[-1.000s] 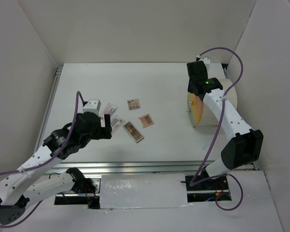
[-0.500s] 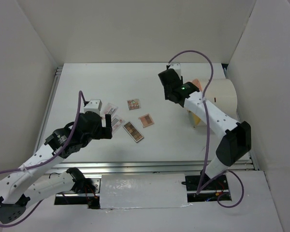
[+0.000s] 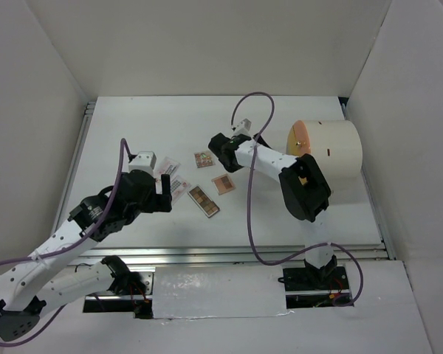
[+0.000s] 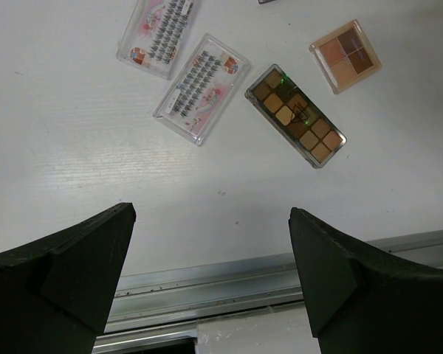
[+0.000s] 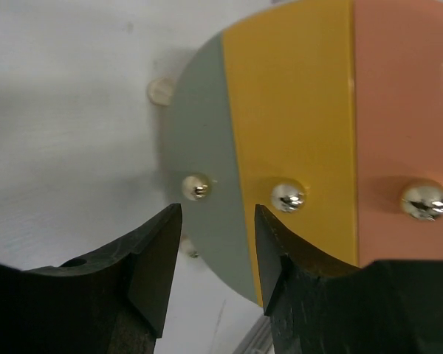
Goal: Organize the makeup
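Makeup lies flat just ahead of your left gripper, jaws wide and empty; right gripper half open, holding nothing. Cases look light, stiff, slick: pinch the long palette across its narrow width, low against the table

We see a white table boxed in by plain white panels: a back wall, a left wall and a right wall, each meeting the table's edge. A metal rail runs along its near edge, and a side rail runs along its left. A white sheet lies just before the near rail. The light is even, the shadows soft.
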{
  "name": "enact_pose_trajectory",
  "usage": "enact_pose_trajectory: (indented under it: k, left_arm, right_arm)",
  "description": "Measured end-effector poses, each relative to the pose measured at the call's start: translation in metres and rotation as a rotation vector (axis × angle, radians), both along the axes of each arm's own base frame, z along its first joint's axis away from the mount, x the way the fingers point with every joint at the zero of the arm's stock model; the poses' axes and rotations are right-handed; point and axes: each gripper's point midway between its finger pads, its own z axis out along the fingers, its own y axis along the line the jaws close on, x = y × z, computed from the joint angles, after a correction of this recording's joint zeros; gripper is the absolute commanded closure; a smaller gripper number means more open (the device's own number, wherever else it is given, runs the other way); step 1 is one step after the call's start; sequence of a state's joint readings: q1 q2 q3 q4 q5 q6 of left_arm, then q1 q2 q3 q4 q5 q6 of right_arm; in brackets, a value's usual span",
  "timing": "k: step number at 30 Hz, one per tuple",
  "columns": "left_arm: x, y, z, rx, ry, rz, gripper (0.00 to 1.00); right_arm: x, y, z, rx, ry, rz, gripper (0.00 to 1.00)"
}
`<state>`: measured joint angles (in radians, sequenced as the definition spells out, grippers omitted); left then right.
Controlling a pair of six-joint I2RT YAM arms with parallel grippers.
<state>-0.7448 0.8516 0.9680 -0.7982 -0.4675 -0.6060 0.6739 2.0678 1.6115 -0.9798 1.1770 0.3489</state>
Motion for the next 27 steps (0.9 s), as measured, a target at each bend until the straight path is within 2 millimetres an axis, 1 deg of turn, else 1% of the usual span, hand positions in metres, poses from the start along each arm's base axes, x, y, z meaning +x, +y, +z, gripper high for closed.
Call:
enact_pose_trajectory:
  k: [5, 7, 13, 18, 22, 24, 27]
  left_arm:
    - [0.000, -0.001, 0.002, -0.011, -0.008, -0.004, 0.01]
    - [0.000, -0.001, 0.003, -0.013, -0.008, -0.007, 0.01]
    - [-0.001, -0.002, 0.004, -0.019, -0.009, -0.014, 0.01]
    - [-0.003, -0.003, 0.008, -0.041, -0.024, -0.024, 0.01]
    - [-0.004, -0.004, 0.008, -0.044, -0.022, -0.033, 0.01]
    - [-0.004, -0.005, 0.008, -0.044, -0.021, -0.038, 0.01]
    - [-0.005, -0.005, 0.008, -0.039, -0.021, -0.050, 0.01]
  right_arm:
    - [-0.005, -0.014, 0.027, -0.097, -0.083, -0.056, 0.45]
    - [-0.007, -0.018, 0.031, -0.127, -0.107, -0.071, 0.45]
    - [-0.010, -0.028, 0.020, -0.156, -0.122, -0.106, 0.45]
    - [-0.008, -0.046, 0.016, -0.141, -0.147, -0.166, 0.45]
    - [-0.010, -0.059, 0.011, -0.145, -0.144, -0.199, 0.45]
    - [-0.011, -0.061, 0.009, -0.147, -0.143, -0.203, 0.46]
    - [-0.012, -0.062, 0.008, -0.148, -0.142, -0.204, 0.49]
